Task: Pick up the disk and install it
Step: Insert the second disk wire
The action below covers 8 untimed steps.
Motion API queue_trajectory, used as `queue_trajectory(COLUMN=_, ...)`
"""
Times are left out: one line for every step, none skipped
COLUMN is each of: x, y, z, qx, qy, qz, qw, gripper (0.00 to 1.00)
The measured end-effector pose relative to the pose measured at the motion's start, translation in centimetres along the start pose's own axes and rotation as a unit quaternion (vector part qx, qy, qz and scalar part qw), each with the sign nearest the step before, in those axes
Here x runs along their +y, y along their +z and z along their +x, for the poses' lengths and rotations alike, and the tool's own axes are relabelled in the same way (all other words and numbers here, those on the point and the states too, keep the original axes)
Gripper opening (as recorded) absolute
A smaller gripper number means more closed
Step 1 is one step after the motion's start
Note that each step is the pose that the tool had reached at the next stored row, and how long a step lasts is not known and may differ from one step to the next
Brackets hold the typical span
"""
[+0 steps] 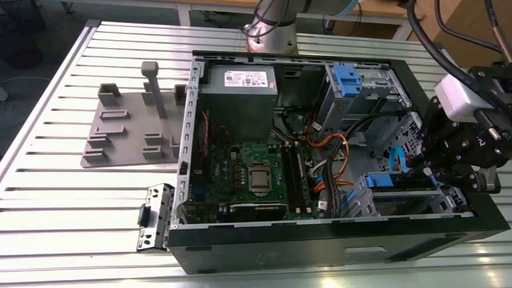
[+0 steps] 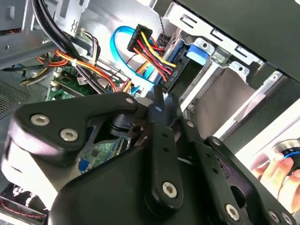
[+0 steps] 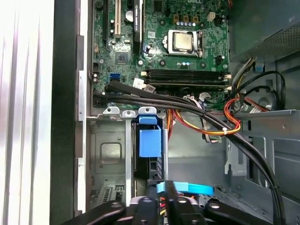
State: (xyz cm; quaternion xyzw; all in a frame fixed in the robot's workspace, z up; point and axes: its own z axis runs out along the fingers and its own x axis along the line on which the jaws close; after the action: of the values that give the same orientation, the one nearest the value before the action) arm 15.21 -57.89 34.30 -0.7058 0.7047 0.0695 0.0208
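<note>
Blue-railed disk (image 3: 150, 143) sits in its bay beside the claw (image 3: 159, 199) (fingers together).

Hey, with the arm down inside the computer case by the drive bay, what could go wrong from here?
1. The tool sits right beside the blue cable and the red-and-yellow wire bundle; moving it might snag or pull them.
2. Thick black cables cross at the mouth of the drive bay that holds the blue-railed disk; they may get pinched or dragged.
</note>
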Motion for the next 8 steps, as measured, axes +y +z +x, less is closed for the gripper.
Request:
queue_trajectory(x=-0.21, y=0.11, z=0.02, qx=0.0001, qy=0.0, qz=-0.002, qw=1.0, gripper=0.22)
queue_trajectory(x=-0.49, y=0.22, z=0.04, qx=0.0001, qy=0.001, qz=-0.004, qw=0.99999, gripper=0.15)
queue_trajectory(x=-0.8, y=0.31, z=0.05, qx=0.0001, qy=0.001, qz=-0.0061, qw=0.99998, gripper=0.1)
queue_trajectory(x=-1.1, y=0.42, z=0.05, qx=-0.0001, qy=0.001, qz=-0.0084, qw=0.99996, gripper=0.1)
queue_trajectory(x=-1.36, y=0.48, z=0.05, qx=0.0, qy=0.001, qz=-0.0104, qw=0.99994, gripper=0.1)
queue_trajectory(x=-1.55, y=0.5, z=0.04, qx=0.0, qy=0.001, qz=-0.0116, qw=0.99993, gripper=0.1)
queue_trajectory(x=-1.67, y=0.5, z=0.03, qx=0.0, qy=0.001, qz=-0.0119, qw=0.99993, gripper=0.1)
queue_trajectory(x=-1.71, y=0.47, z=0.03, qx=0.0, qy=0.001, qz=-0.0119, qw=0.99993, gripper=0.1)
